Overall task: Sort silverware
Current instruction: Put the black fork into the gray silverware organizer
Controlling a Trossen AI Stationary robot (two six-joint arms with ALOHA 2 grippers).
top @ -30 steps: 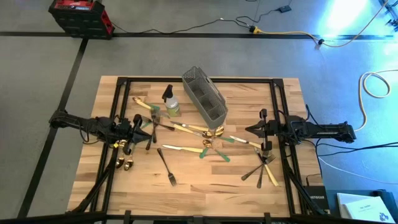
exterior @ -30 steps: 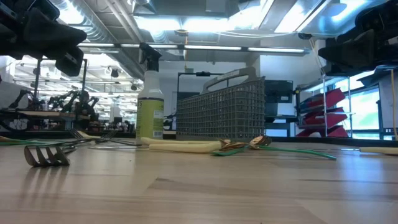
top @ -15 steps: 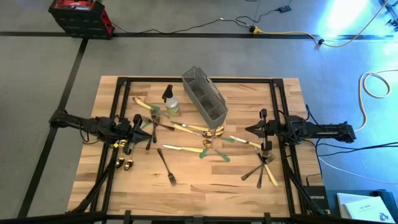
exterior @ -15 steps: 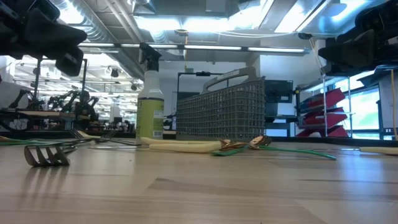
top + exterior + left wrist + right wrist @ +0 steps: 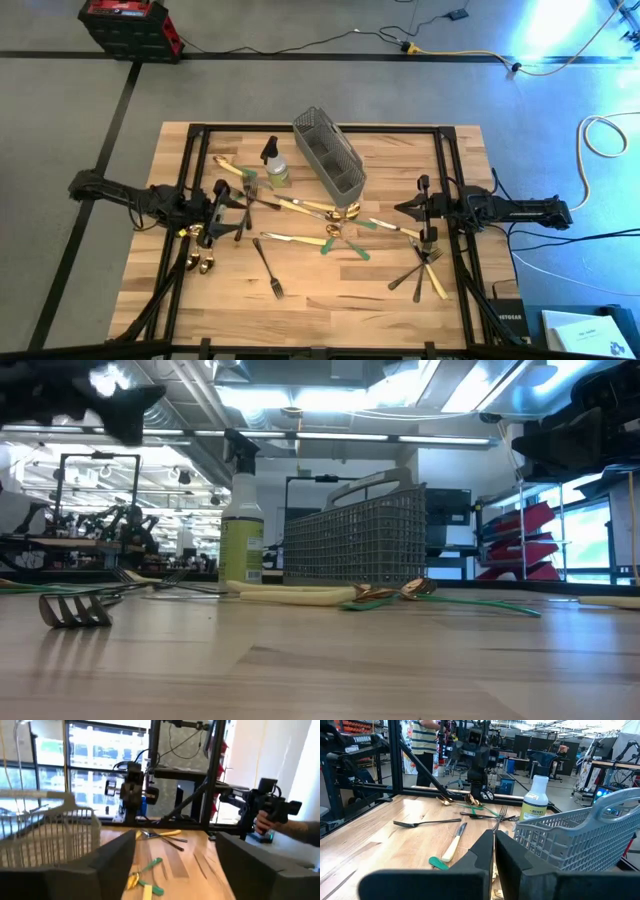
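The silverware lies scattered on the wooden table: a heap of gold, green and cream pieces (image 5: 300,208) at the middle, a black fork (image 5: 268,268) nearer the front, gold spoons (image 5: 200,262) at the left and forks (image 5: 425,268) at the right. My left gripper (image 5: 238,208) hovers open above the left end of the heap, and in its wrist view nothing lies between its fingers (image 5: 175,865). My right gripper (image 5: 400,210) waits shut (image 5: 494,847) above the table's right side.
A grey wire-mesh caddy (image 5: 330,165) stands at the far middle, with a spray bottle with a green label (image 5: 275,168) to its left. Black frame bars (image 5: 195,170) run along the table's sides. People show in the room beyond (image 5: 427,740).
My left gripper has risen above the table, tipping its fingers slightly upward, and has opened from shut to wide apart. The silverware has stayed where it was.
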